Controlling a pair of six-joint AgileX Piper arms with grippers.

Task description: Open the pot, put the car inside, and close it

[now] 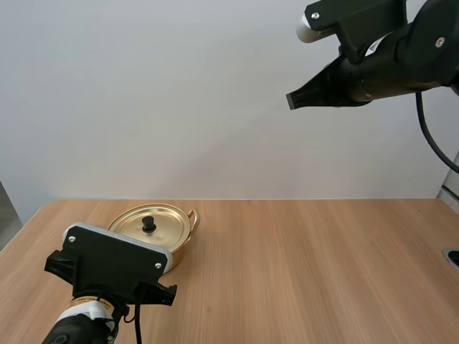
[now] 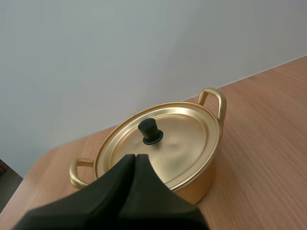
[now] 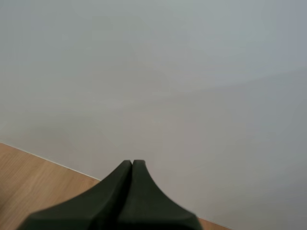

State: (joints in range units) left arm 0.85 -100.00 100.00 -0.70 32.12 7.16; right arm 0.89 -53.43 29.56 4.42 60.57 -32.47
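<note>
A golden pot (image 2: 204, 184) with two loop handles sits on the wooden table (image 1: 301, 258), toward its left side, with its lid (image 2: 187, 139) on. The left gripper (image 2: 135, 157) is pressed fully closed, its two black fingers lying together as one wedge and holding nothing. Its tip is over the lid's near edge, just short of the black knob (image 2: 150, 130); contact cannot be judged. The right gripper (image 3: 132, 164) is raised high above the table, well away from the pot, its fingers also closed together and empty.
</note>
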